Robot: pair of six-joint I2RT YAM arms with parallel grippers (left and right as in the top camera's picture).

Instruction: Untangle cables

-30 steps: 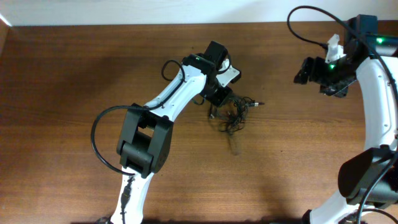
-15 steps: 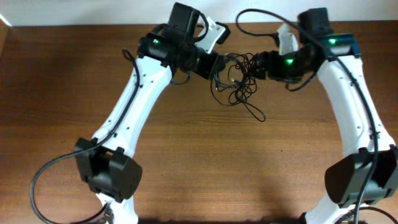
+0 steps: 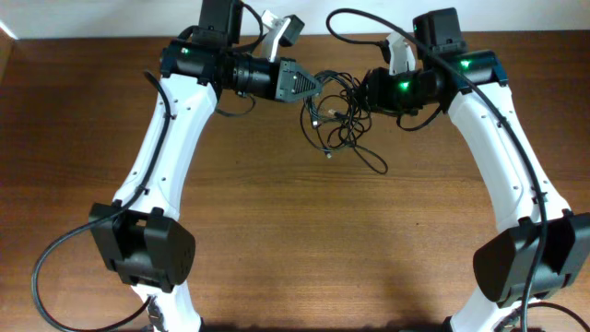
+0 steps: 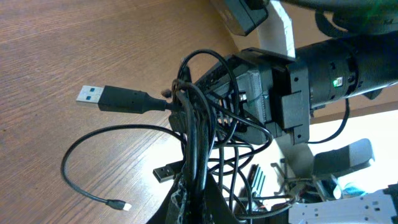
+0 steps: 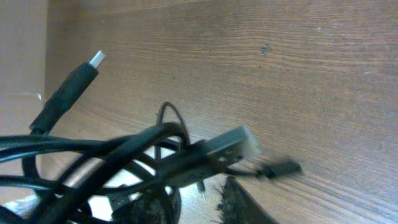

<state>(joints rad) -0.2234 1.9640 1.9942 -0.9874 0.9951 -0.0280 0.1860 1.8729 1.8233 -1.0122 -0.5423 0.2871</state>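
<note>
Tangled thin black cables (image 3: 337,122) at twelve o'clock over the brown wooden tabletop (image 3: 277,249). The left claw (image 3: 312,87) pinches them; the right claw (image 3: 366,92) is at the bundle, grip unclear.

1. Overhead: the cables (image 3: 339,118) form a knot too small and dense to count the cords or trace any one.
2. Overhead: the right gripper (image 3: 362,92) is dark against the cords. Its fingers cannot be made out, nor whether they pinch anything.
3. Left wrist view: the left gripper (image 4: 189,202) is cut off by the bottom edge. The cords bunch into it, and the contact itself is hidden.
4. Same view: cords cover the right gripper's tips.
5. Right wrist view: the near cords are blurred and run off the left and bottom edges. Only a dark bit of the fingers (image 5: 245,202) shows.
6. Overhead: both arms (image 3: 152,175) are cut off at the bottom edge.
</note>
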